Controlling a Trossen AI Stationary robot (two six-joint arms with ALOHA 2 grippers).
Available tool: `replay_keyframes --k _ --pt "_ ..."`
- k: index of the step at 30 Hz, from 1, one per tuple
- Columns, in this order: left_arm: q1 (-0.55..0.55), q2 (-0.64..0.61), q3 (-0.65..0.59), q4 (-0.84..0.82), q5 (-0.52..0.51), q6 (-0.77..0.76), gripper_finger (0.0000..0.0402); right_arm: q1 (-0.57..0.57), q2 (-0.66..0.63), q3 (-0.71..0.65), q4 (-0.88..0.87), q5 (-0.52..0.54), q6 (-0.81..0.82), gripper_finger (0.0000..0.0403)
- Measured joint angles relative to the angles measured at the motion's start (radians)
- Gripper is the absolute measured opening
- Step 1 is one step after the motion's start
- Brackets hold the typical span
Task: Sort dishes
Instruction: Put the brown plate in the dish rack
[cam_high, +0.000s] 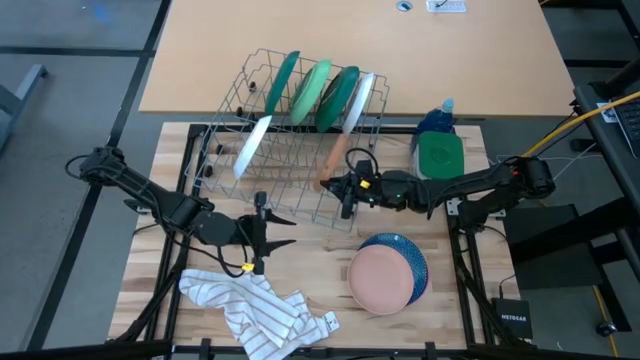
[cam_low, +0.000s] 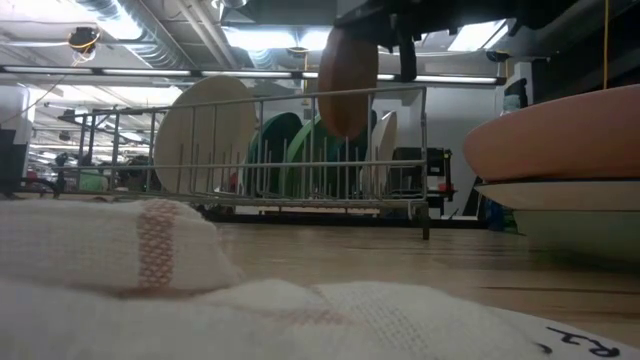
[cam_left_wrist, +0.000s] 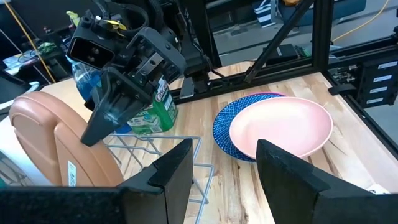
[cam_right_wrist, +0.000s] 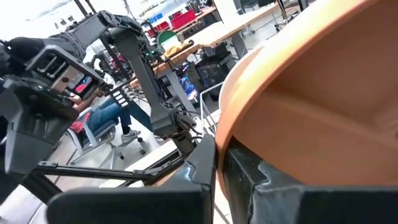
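High view: five plates (cam_high: 322, 92) racked, right tool (cam_high: 347, 190) clamped on tan plate (cam_high: 331, 160), left tool (cam_high: 262, 228) apart.

wooden table (cam_high: 300, 270), grey floor (cam_high: 60, 110), ceiling lights (cam_low: 265, 38)

Wire rack (cam_high: 290, 150) of thin bare metal; plates (cam_high: 385, 275) smooth matt plastic; striped cloth (cam_high: 255, 310) soft, woven; desk (cam_high: 320, 250) pale planked wood.

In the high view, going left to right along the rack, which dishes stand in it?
White plate → dark green plate → light green plate → second dark green plate → second white plate.
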Motion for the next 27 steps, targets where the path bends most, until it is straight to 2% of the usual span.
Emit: replay_keyframes --k 8,14,27 --pt "0.000 0.000 0.000 -0.020 0.000 0.000 0.0166 0.000 0.002 0.000 -0.015 0.000 0.000 0.0021" --pt "0.000 0.000 0.000 -0.027 0.000 0.000 0.0166 0.000 0.002 0.000 -0.057 0.060 0.009 0.0021" --pt "0.000 0.000 0.000 -0.026 0.000 0.000 0.0166 0.000 -0.041 0.000 -0.121 -0.018 0.019 0.0021"
